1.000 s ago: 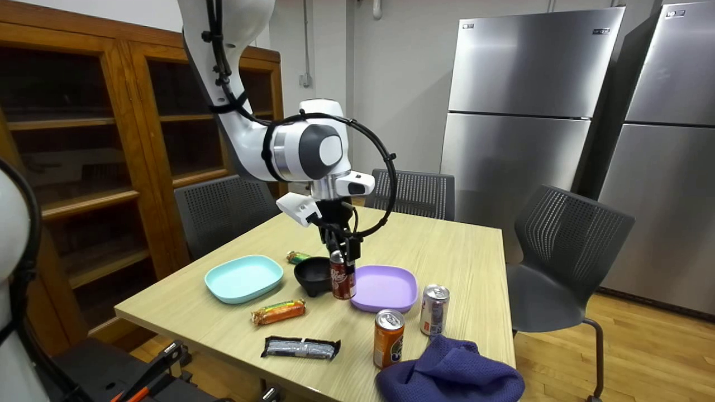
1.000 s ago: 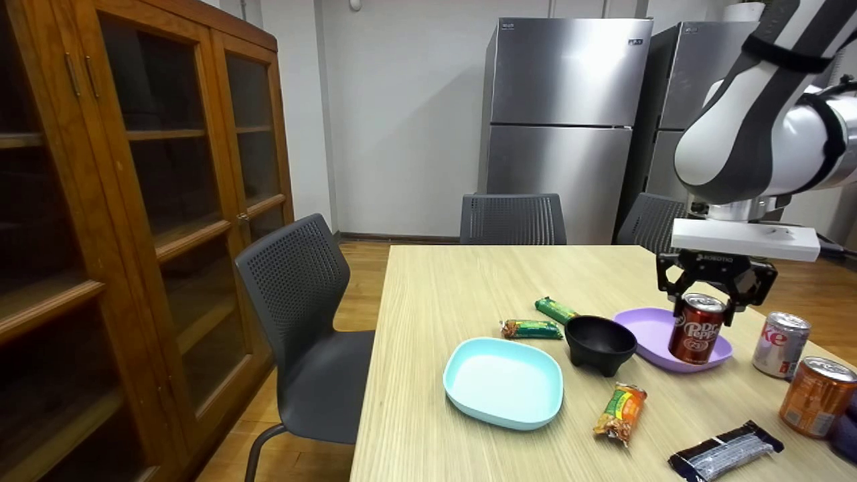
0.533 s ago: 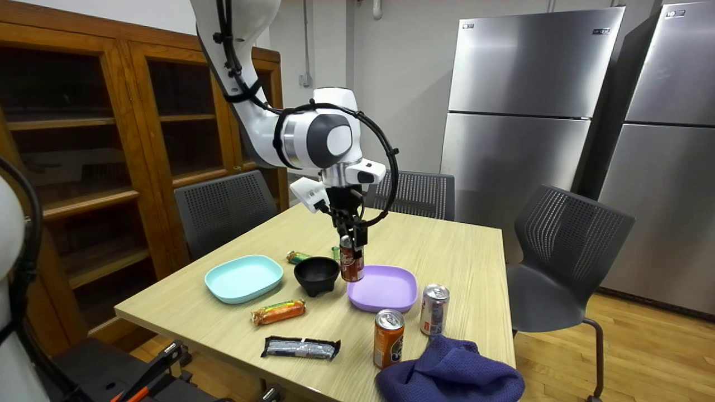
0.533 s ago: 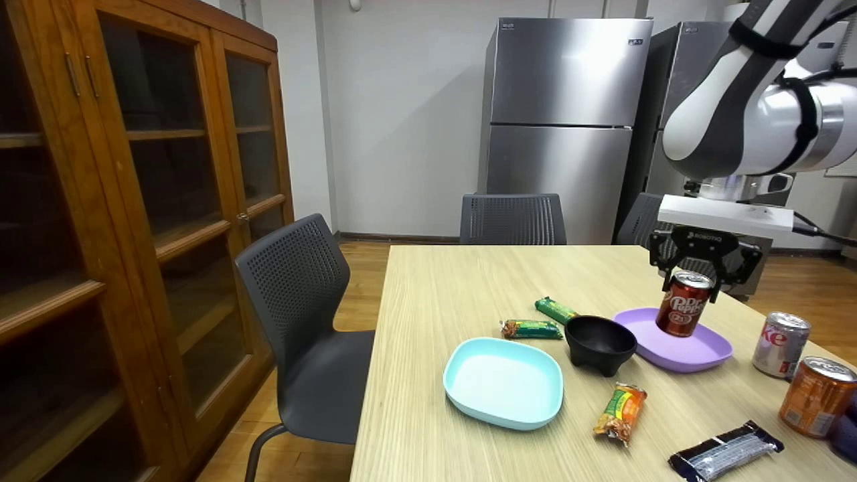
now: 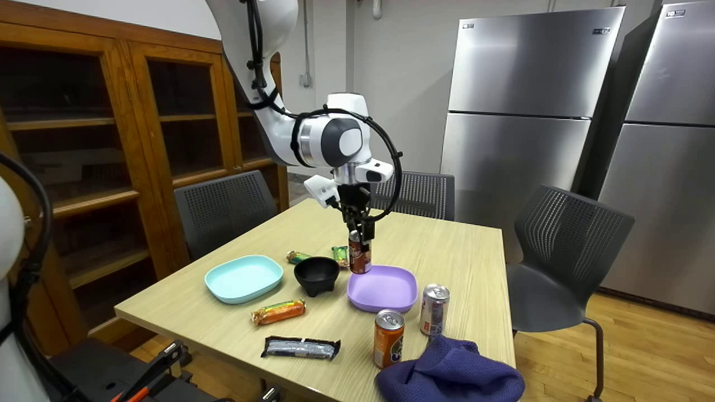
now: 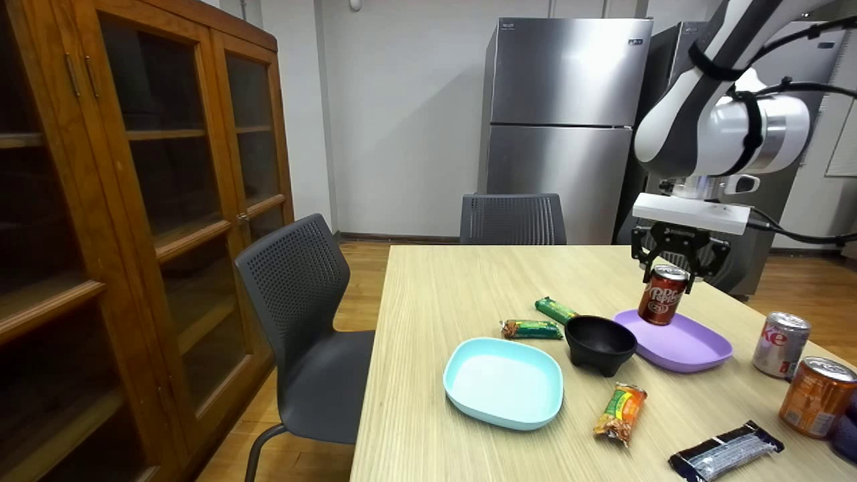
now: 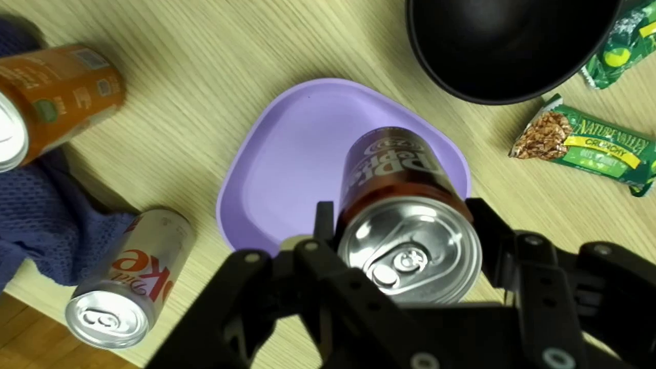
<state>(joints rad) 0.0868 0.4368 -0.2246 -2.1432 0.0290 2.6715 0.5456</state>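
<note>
Dr Pepper can [image 7: 405, 220] gripped upright in claw [image 6: 668, 280], near purple plate [image 7: 292, 169], black bowl [image 6: 600, 357].

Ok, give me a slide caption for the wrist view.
Dr Pepper can gripped in the jaws, a plate behind it, a bowl at upper right.

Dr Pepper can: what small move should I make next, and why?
Probably ease the Dr Pepper can toward the middle of the purple plate: the end effector grips it, and in both exterior views its base shows against the plate's far side.
</note>
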